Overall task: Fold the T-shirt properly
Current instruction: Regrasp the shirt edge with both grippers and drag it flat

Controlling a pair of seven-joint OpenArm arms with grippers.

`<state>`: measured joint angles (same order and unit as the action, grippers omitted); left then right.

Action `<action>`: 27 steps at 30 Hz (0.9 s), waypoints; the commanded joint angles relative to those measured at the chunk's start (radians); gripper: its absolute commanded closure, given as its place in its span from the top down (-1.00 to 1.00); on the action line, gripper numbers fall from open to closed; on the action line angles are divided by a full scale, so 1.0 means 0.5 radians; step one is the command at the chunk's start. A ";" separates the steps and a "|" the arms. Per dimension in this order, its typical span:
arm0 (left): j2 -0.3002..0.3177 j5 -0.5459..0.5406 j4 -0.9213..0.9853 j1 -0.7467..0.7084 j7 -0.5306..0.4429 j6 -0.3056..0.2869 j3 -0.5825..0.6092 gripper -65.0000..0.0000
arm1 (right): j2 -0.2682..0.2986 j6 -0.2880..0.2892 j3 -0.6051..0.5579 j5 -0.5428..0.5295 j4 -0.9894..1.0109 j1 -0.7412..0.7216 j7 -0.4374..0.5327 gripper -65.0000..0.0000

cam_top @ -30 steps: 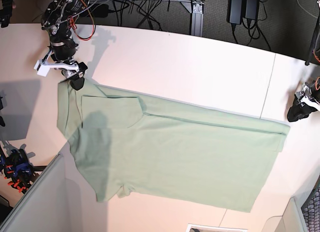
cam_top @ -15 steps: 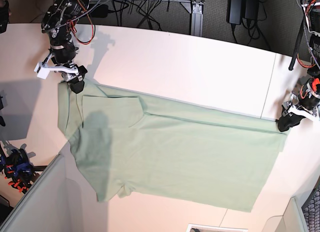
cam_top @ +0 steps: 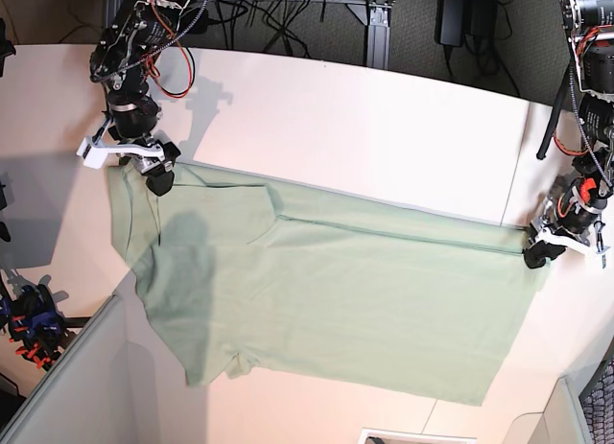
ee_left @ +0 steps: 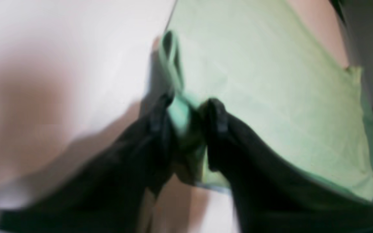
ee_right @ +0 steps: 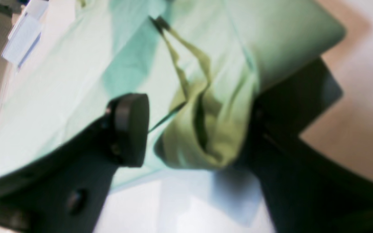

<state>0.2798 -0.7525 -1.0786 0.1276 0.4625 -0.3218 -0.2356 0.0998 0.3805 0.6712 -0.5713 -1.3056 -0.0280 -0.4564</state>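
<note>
The pale mint-green short-sleeved cloth T-shirt (cam_top: 326,300) lies flat on the white table (cam_top: 365,128). The left gripper (ee_left: 186,113) pinches a bunched fabric edge. The right gripper (ee_right: 196,129) straddles a fabric fold, jaws wide; grip cannot be determined.

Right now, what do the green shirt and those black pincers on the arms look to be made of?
The T-shirt looks like thin, matte woven or knit cloth: it creases and bunches softly. The left gripper and right gripper seem to be black molded plastic, smooth with a dull sheen, though blur leaves that uncertain.
</note>
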 commanded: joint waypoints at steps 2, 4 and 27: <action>0.006 0.085 0.002 -0.001 0.069 0.045 0.007 -0.87 | 0.027 0.017 -0.017 0.018 -0.025 -0.026 0.093 -0.42; 0.007 0.085 0.002 -0.001 0.060 0.034 0.007 -1.00 | 0.027 0.017 -0.024 0.029 -0.025 -0.028 0.114 -0.92; 0.119 -0.208 -0.564 -0.507 0.211 -0.397 0.011 -1.00 | 0.083 0.020 -0.023 -0.153 -0.501 0.333 -0.204 -1.00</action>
<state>0.3248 -0.8528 -1.3460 -0.1364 0.5690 -0.5156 -0.2272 0.1253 0.3794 0.6567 -0.6296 -1.5372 0.1429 -0.5762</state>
